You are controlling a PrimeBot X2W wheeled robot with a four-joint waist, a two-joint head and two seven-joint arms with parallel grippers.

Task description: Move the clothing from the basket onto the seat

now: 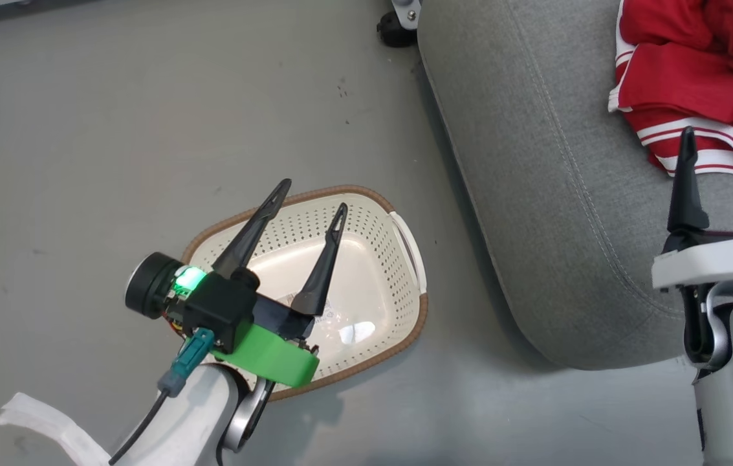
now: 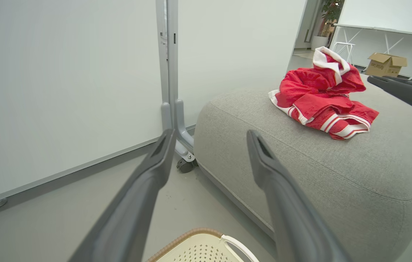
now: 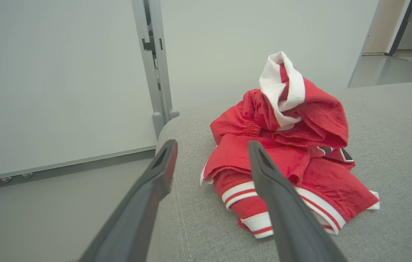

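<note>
Now the red clothing (image 1: 689,71) lies in a soft heap on top of the grey seat (image 1: 534,181), close to the far side of it. The heap has white stripes along its edges, and a white bit sticks up at the top (image 3: 282,153). A small patch of black and white print peeks out on one side. All of the clothing (image 2: 322,98) rests on the seat (image 2: 318,163), well apart from the basket.

The right claw (image 1: 714,134) hangs over the seat, just beside the striped edge of the heap. Its two dark fingers are spread apart and hold nothing. From its own camera, the right claw (image 3: 212,143) points at the heap, with the seat (image 3: 391,145) under it.

The basket (image 1: 372,226) sits on the grey floor (image 1: 114,129), near the seat but not touching it. It is cream white with little holes and a brown rim, and its bare white bottom shows. The left claw (image 1: 314,196) hangs above the basket with its fingers wide apart, gripping nothing. In its own camera, the left claw (image 2: 211,133) points over the basket's rim (image 2: 198,251) toward the seat.

Behind the seat stands a white wall board on a grey post with a small black wheel (image 1: 395,29). Far back, a cardboard box (image 2: 386,63) sits on the floor.
</note>
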